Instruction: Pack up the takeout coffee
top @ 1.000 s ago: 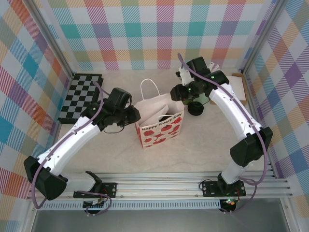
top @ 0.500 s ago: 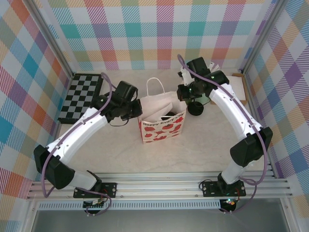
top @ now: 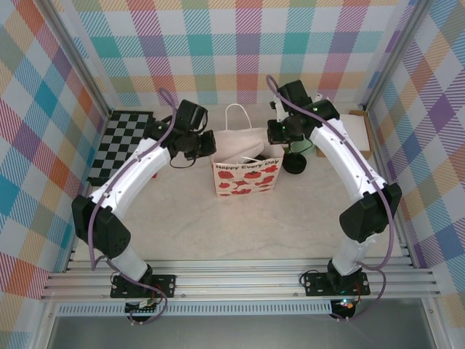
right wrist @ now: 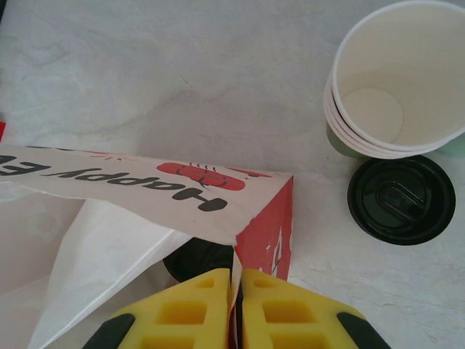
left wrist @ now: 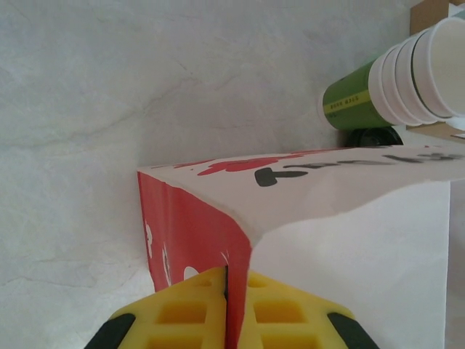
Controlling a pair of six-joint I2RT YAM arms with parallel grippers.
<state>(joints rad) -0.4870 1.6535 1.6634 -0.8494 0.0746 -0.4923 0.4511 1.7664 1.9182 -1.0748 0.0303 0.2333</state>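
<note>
Takeout coffee (right wrist: 197,260): black lid showing inside the paper bag (top: 243,178), centre of the top view. Left claw (left wrist: 227,283) and right claw (right wrist: 234,282) each pinch a bag rim. Step, as judged: cup loaded; next, release without tipping it. Pale marbled table (top: 218,233), plaid walls (top: 218,43)

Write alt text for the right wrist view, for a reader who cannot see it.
Two yellow fingers pinch the corner edge of an open white paper bag printed in red. To its right, stacked lidless cups stand beside a black lid.
</note>
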